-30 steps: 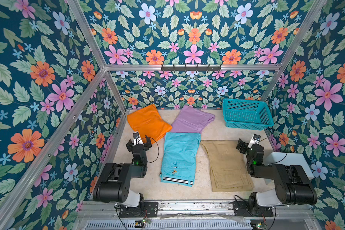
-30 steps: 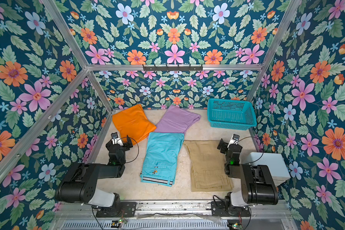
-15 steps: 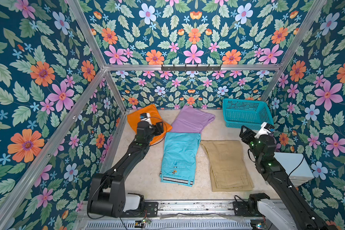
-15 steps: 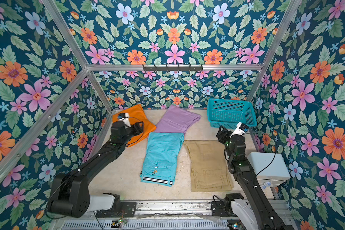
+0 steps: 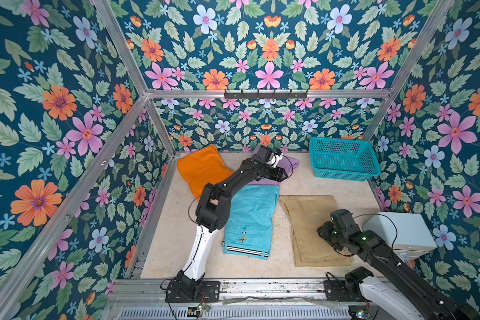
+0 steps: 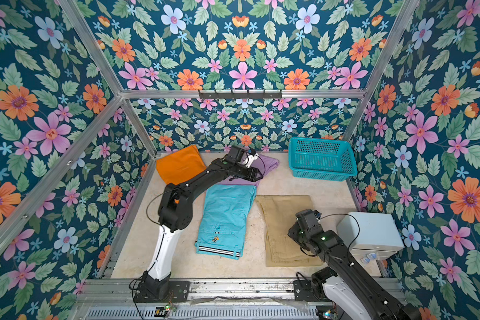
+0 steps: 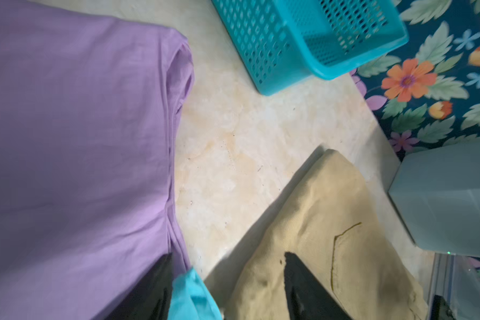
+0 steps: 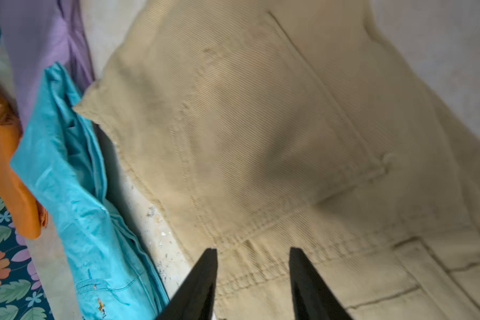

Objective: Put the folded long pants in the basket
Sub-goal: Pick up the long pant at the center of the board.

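We find the teal basket (image 5: 344, 163) empty; tan pants (image 5: 308, 221), orange pants (image 5: 203, 169), lilac pants (image 7: 81, 138), turquoise pants (image 5: 250, 213) wait outside. Left gripper (image 7: 227, 256), right gripper (image 8: 252, 249) gape, unladen.

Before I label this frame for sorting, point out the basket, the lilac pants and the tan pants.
basket (image 5: 341, 172): in a top view, near mesh wall.
lilac pants (image 7: 67, 138): left wrist view, middle of the cloth.
tan pants (image 5: 302, 221): in a top view, middle of the cloth.

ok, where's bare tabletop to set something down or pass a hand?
Free: the patch between lilac pants, basket and tan pants; the strip left of the turquoise pants. Crowded: mid-table, where lilac, turquoise and tan pants bunch under the left arm.
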